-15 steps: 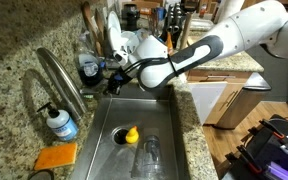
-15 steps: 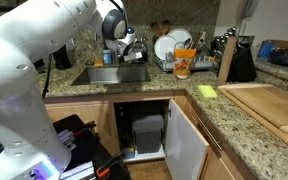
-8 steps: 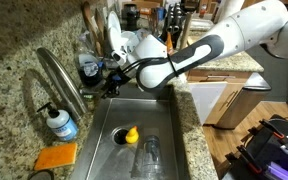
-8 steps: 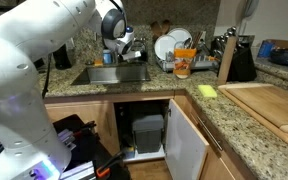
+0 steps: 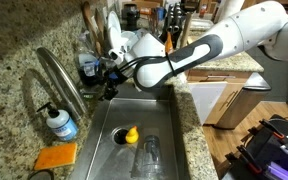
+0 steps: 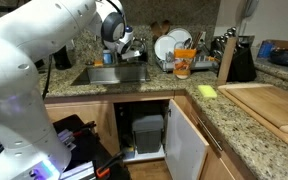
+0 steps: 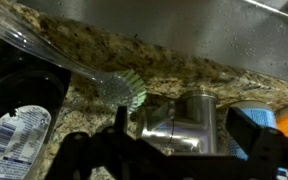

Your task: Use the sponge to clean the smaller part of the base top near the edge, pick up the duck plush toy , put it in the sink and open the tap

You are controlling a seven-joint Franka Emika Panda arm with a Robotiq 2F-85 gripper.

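Fingers released at the tap

The fingers point(image 7: 256, 135) have just opened wide and hold nothing, with the steel tap point(image 7: 194, 118) between them. Further away, the duck plush toy point(image 5: 131, 134) already lies in the sink point(image 5: 104, 150). I see no running water.

One duck plush toy point(image 5: 131, 134) and one clear glass point(image 5: 149, 155) lie in the single sink point(image 5: 164, 120), below the end effector point(image 5: 94, 72). One tap point(image 5: 56, 80) rises just beside the end effector. On the counter point(image 5: 9, 140), beyond the tap from it, are one pump bottle point(image 5: 59, 123) and one orange pad point(image 5: 56, 157). The wrist view shows one green-bristled dish brush point(image 7: 124, 90). In an exterior view, one yellow-green sponge point(image 6: 206, 91), one cutting board point(image 6: 274, 105) and one knife block point(image 6: 236, 58) sit well apart from it.
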